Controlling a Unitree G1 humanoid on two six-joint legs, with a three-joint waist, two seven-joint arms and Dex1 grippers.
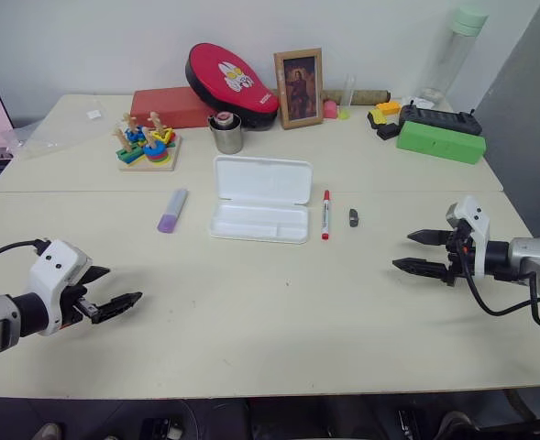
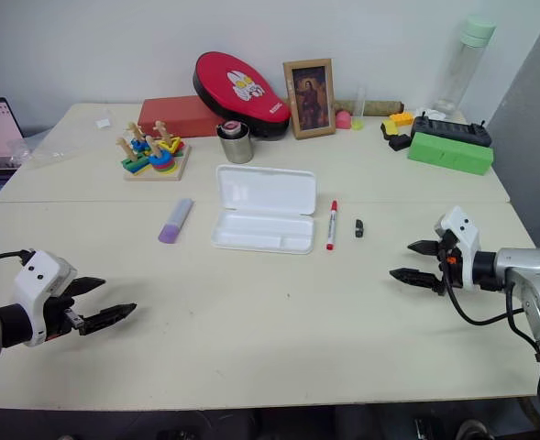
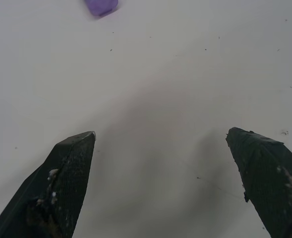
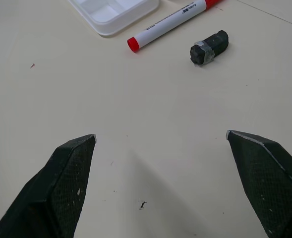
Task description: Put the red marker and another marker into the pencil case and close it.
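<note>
The pencil case (image 1: 260, 198) lies open on the table (image 1: 279, 302), lid flat away from the robot and tray nearer, well ahead of both grippers and between their lines of aim. The first pick looks still to come, and it will go best if the right gripper (image 1: 423, 251) takes the red marker (image 1: 325, 214), which lies just beside the case's right edge, ahead and inward of the spread jaws: come down across the barrel at mid-length, clear of the small dark clip (image 1: 353, 217) beside it. The purple marker (image 1: 172, 210) sits ahead of the left gripper (image 1: 111, 292), left of the case. Both arms hover low over bare table, angled inward, jaws wide and empty.
</note>
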